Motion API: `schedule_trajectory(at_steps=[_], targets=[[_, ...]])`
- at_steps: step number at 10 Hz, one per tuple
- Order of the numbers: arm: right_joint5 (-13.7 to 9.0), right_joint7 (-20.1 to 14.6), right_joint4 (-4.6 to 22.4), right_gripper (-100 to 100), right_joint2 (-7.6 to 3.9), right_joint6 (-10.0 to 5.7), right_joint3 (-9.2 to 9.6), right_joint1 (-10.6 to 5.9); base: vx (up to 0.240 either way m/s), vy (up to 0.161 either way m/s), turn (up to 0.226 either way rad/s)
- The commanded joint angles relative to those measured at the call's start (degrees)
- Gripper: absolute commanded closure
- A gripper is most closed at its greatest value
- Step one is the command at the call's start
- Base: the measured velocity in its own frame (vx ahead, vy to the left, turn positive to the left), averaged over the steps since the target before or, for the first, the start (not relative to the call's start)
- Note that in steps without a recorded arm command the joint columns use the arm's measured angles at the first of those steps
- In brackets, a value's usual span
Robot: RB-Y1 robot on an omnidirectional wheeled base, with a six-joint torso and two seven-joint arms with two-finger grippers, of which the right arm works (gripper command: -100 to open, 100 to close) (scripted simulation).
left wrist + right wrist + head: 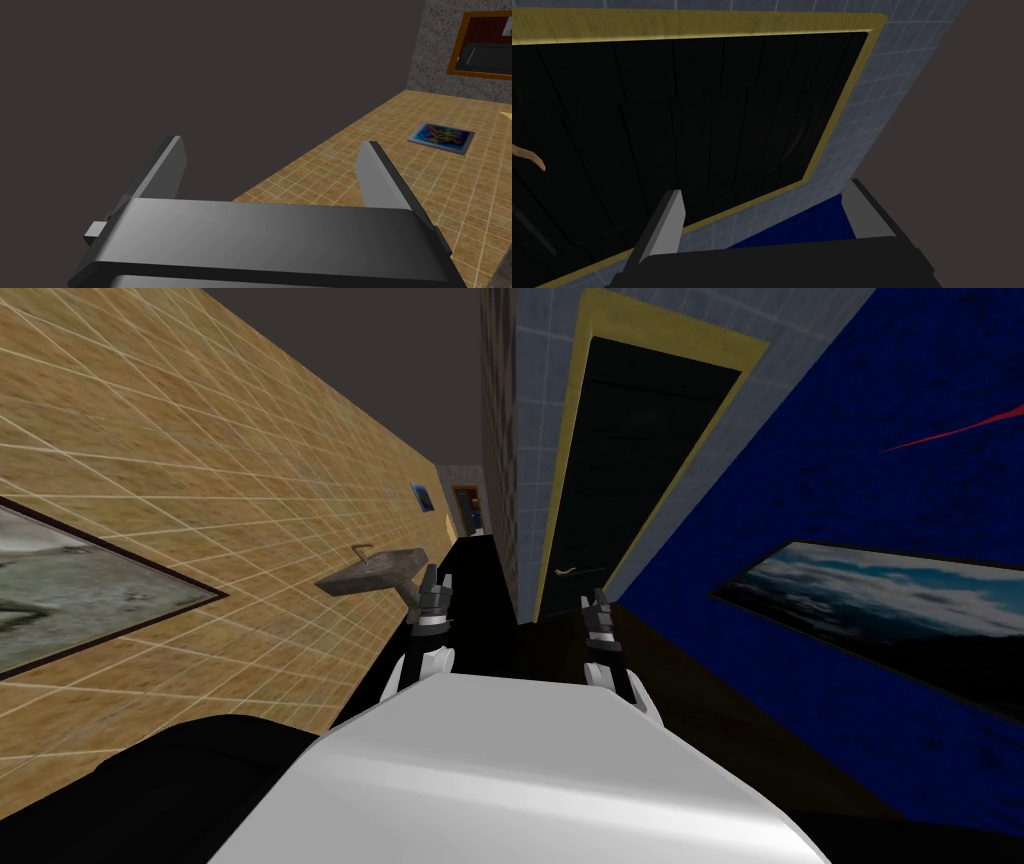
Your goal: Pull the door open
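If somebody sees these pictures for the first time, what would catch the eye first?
The tall black door in its yellow frame stands ahead, with a small curved handle low on its left side. Right of it, a deep blue wall carries a framed sky picture; a tan tiled wall with a sink runs along the left.

In your right wrist view the door handle (pixel 531 158) is cut off at the edge, just its curved tip showing; from the head it is too small to read.
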Motion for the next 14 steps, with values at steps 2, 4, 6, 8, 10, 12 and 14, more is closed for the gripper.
schedule_trajectory(at_steps=[2, 4, 6, 8, 10, 12, 14], targets=[[-0.3, -0.3, 4.4, -100, -1.3, -0.16, 0.07, -1.66, 0.092, -0.085, 0.119], [-0.5, -0.5, 8.2, -100, -2.29, -0.73, 0.14, -2.9, 0.078, -0.075, 0.119], [-0.7, -0.7, 11.9, -100, -3.3, -1.3, 0.2, -4.17, 0.086, -0.094, 0.122], [-0.8, -0.8, 14.1, -100, -3.8, -1.59, 0.24, -4.81, 0.073, -0.083, 0.082], [-0.9, -1.0, 16.1, -100, -4.3, -1.88, 0.27, -5.44, 0.033, -0.054, 0.057], [-1.1, -1.2, 19.7, -100, -5.3, -2.46, 0.34, -6.72, 0.052, -0.054, 0.106], [-1.4, -1.4, 23.3, -100, -6.28, -3.04, 0.4, -7.99, 0.086, -0.099, 0.126]])
